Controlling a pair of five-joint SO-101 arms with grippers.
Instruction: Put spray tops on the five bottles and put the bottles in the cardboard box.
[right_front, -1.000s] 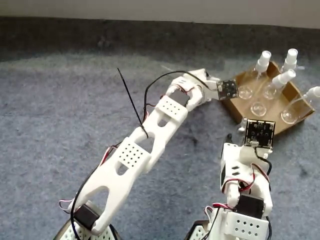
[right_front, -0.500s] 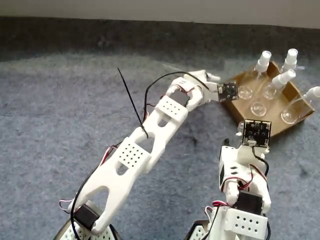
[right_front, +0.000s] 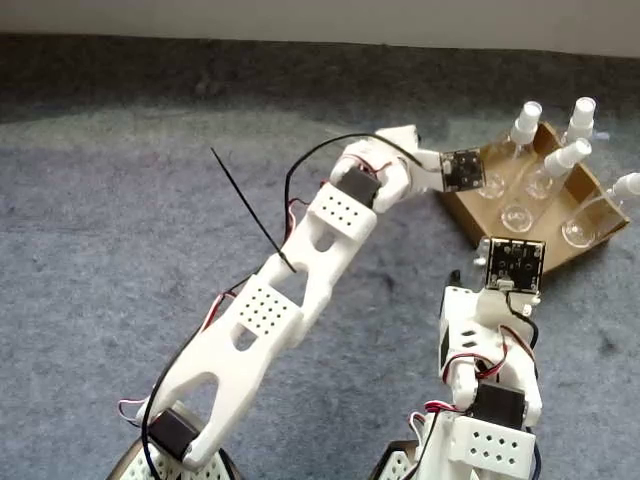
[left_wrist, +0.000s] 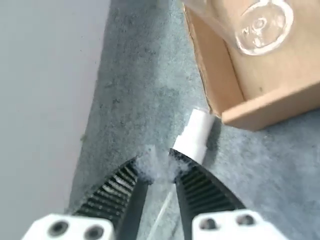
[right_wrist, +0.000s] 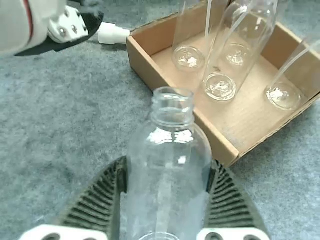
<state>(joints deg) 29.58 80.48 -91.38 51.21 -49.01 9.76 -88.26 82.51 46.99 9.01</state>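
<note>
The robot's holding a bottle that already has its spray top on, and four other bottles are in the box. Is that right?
Not quite. The bottle in the right gripper has no spray top on yet; the right wrist view shows its neck open. Four other bottles are in the cardboard box, as you said.

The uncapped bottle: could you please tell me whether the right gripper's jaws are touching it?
Touching. The right wrist view shows the bottle wedged in the right gripper, both jaws pressed against its sides.
</note>
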